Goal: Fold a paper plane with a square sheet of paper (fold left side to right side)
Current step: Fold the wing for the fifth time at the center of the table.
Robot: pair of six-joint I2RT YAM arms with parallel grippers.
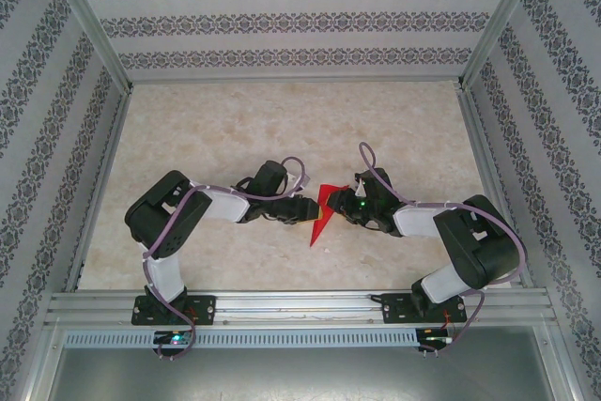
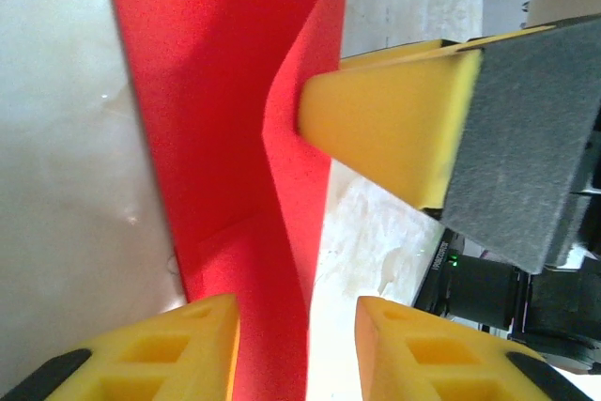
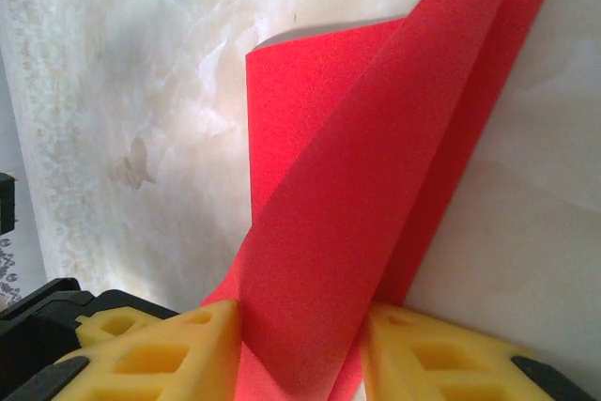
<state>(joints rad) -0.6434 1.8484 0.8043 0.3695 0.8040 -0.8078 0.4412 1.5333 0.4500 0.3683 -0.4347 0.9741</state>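
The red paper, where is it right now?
In the top view the red paper lies on the table between the left hand and the right hand; in the right wrist view a raised flap stands between that hand's fingers.

The paper (image 1: 322,211) is plain bright red, lying on a cream table (image 1: 282,129) marbled with pale beige veins. The walls (image 1: 282,25) are white, striped with bands of dark grey floral pattern. The arms (image 1: 169,223) are black with white links and purple cables (image 1: 302,171), set on a silver rail (image 1: 300,305); the fingers (image 3: 160,354) are yellow with black patches, one faced with a dark grey pad (image 2: 516,138), and a green light (image 1: 362,204) glows.
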